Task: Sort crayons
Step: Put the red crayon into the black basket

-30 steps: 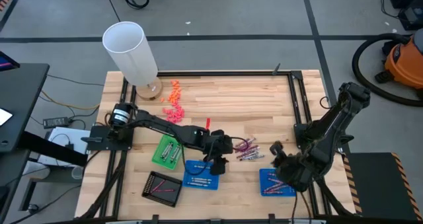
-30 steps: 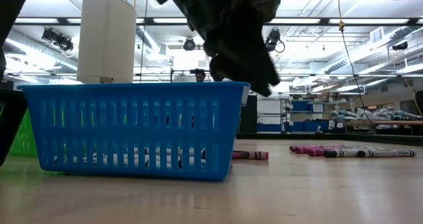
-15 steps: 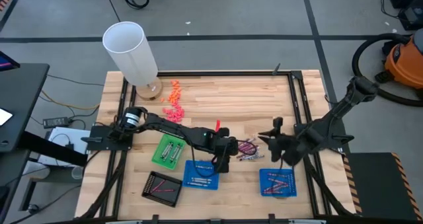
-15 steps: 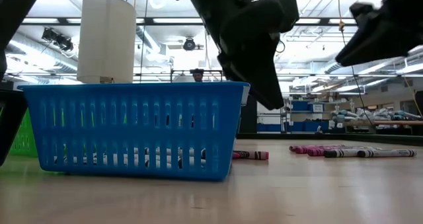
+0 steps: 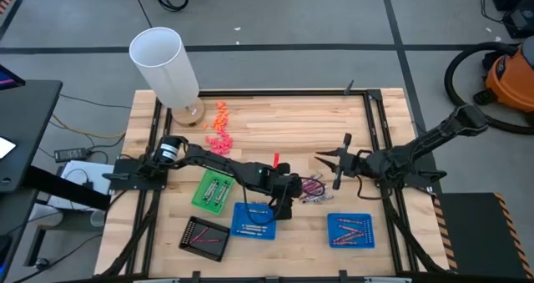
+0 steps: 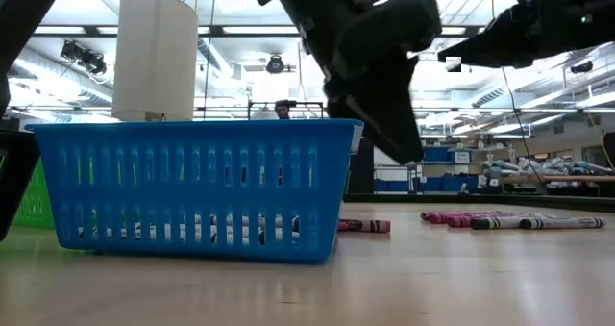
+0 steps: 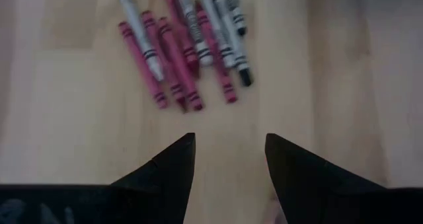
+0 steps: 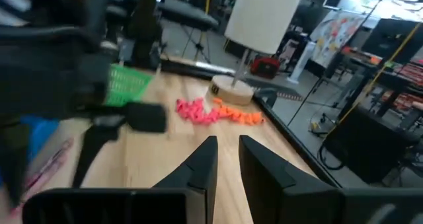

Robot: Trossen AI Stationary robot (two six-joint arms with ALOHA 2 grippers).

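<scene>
Several pinkish-red, maroon and silvery-grey crayons [image 5: 310, 187] lie in a loose heap on the wooden table; they also show in the left wrist view [image 7: 185, 52] and the low view [image 6: 500, 218]. My left gripper [image 5: 288, 196] hangs open and empty above the table, just left of the heap, fingers pointing down [image 7: 228, 145]. My right gripper [image 5: 321, 159] is raised above the table, just beyond the heap's far right side, and points level toward the table's far left. Its fingers stand a narrow gap apart with nothing between them [image 8: 228, 148].
Two blue trays [image 5: 253, 220] [image 5: 350, 230], a green tray [image 5: 211, 189] and a black tray [image 5: 204, 237] with crayons stand along the near side. A white cylinder lamp [image 5: 167, 66] and orange and pink chunky bits [image 5: 219, 128] are at the far left.
My right gripper has risen from the right blue tray, gone toward the table's far and left sides to beyond the crayon heap's far side, and tipped up to level. My left gripper has barely moved.
</scene>
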